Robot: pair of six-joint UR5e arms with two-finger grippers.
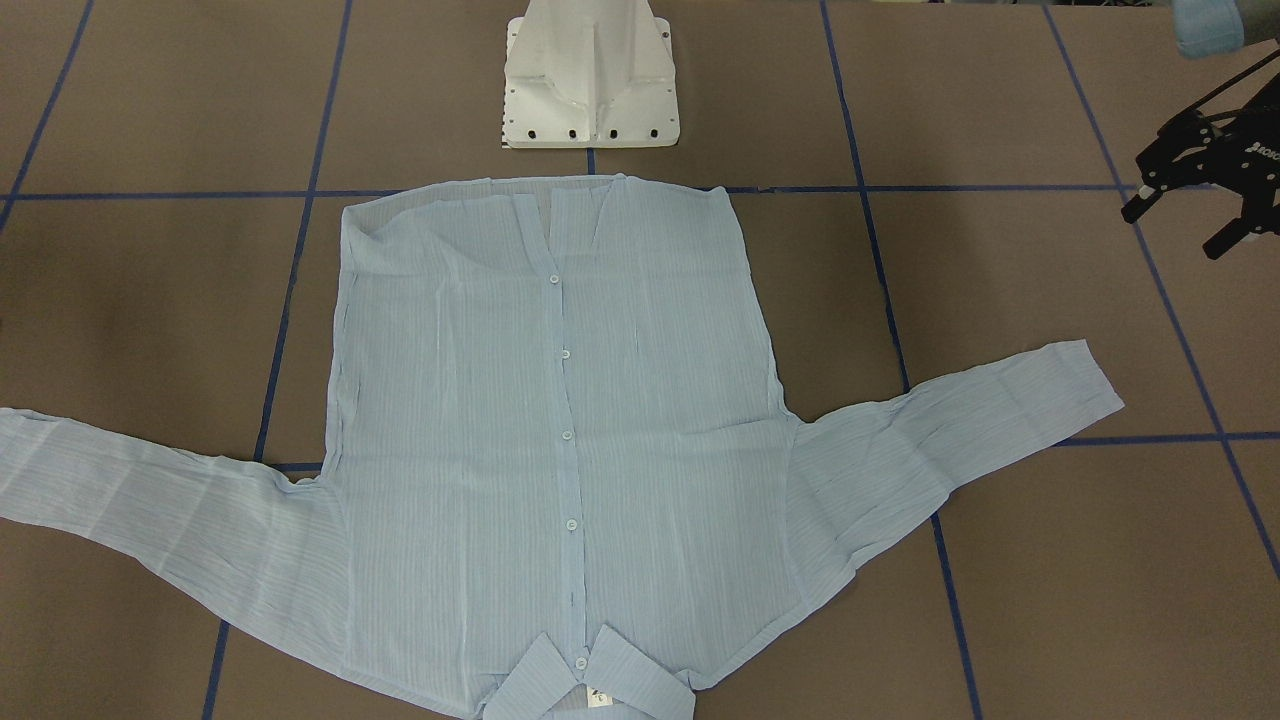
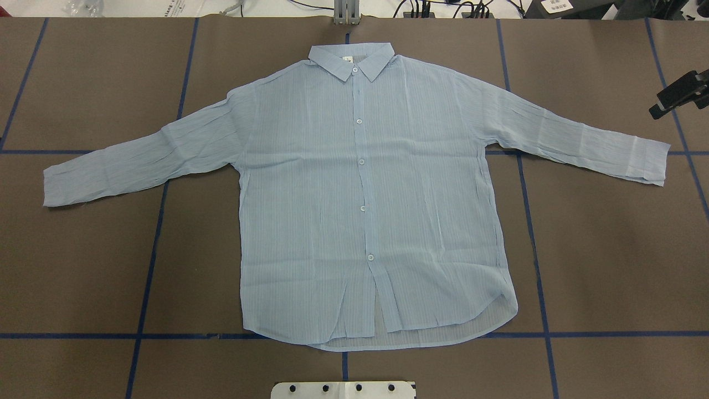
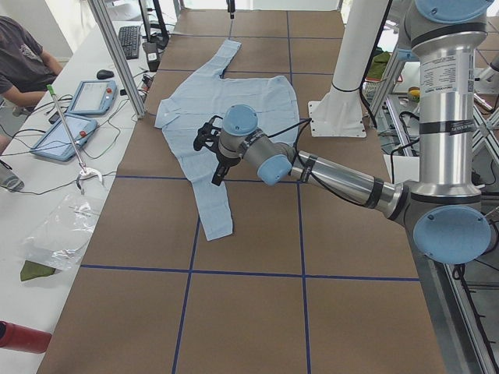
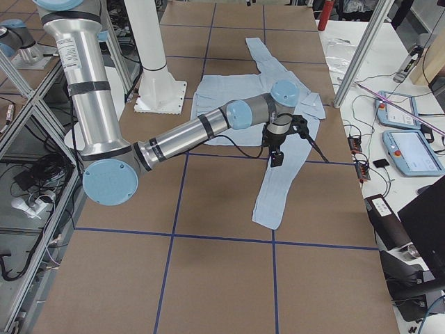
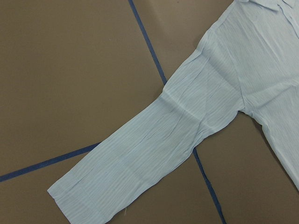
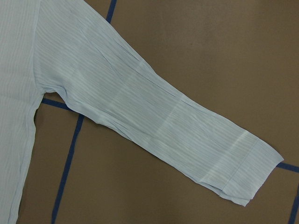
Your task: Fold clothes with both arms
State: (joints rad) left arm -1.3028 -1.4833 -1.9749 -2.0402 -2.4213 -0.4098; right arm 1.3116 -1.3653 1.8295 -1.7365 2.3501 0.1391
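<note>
The thin pale-blue striped button-up shirt [image 2: 310, 210] lies spread flat, buttoned front up, in the middle of the brown paper-covered worktop [image 2: 83, 266]. Its pointed collar [image 2: 352, 58] is at the far edge, away from the white pedestal base [image 1: 590, 75]. Its hem lies near that base but apart from it. The left sleeve [image 2: 138, 160] stretches out to the robot's left and the right sleeve [image 2: 581, 138] to its right, each cuff nearer the robot than its shoulder. The black two-finger left end effector [image 1: 1175, 228] hangs in the air on the left sleeve's side, clear of the cloth. The black two-finger right end effector [image 2: 678, 95] hangs likewise on the right sleeve's side.
</note>
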